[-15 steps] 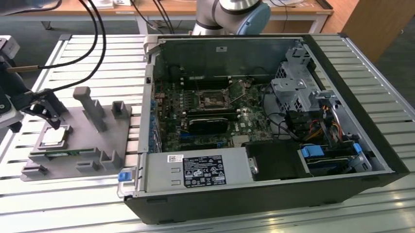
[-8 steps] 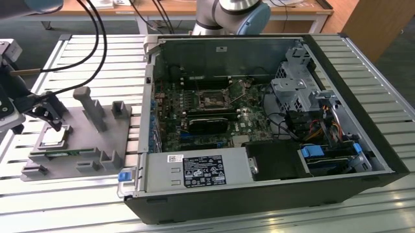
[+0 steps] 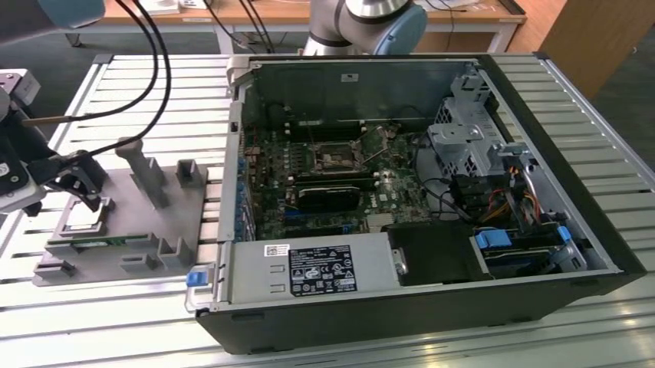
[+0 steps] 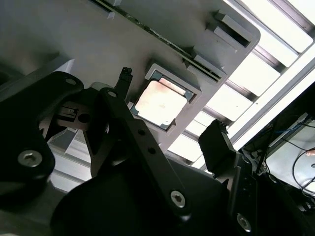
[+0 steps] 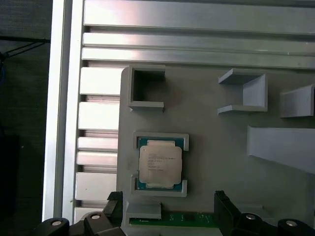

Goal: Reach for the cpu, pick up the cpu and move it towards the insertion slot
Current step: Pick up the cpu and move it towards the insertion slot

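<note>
My gripper (image 5: 167,199) hangs with its fingers spread apart and nothing between them, over the grey fixture (image 3: 153,226) at the exterior view's left. The cpu (image 5: 159,163) lies flat in the fixture's square recess, silvery top up, directly below the spread fingers and untouched; in the second wrist view it sits framed between the two tips. Being square, it offers no long axis. The insertion slot (image 3: 336,159) is well apart, on the motherboard inside the open computer case (image 3: 409,322).

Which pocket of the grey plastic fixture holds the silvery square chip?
The shallow framed recess nearest the open hand, with the silvery square chip lying flat in it; the deeper pockets beyond stand empty.
</note>
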Robot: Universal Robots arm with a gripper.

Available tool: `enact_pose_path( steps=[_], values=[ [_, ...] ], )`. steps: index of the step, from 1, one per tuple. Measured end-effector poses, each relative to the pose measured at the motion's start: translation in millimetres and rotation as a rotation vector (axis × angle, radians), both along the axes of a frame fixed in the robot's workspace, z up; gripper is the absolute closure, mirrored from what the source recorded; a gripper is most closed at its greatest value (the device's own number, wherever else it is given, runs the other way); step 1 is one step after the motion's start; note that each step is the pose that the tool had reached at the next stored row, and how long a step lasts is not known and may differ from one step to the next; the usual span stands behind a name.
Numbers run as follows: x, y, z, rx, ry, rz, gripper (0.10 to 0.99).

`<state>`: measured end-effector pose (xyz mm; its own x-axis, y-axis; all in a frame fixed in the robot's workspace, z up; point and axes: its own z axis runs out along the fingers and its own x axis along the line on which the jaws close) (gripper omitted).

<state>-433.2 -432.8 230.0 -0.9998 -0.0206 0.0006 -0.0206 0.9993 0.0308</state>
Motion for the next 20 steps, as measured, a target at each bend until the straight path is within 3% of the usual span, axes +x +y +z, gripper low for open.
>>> enact_pose_path(
  steps=[13,20],
  values=[
    [0.0,0.0,-8.2,0.0,0.0,0.0,0.263],
    [0.0,0.0,-19.0,-0.001,0.0,0.0,0.263]
  ],
)
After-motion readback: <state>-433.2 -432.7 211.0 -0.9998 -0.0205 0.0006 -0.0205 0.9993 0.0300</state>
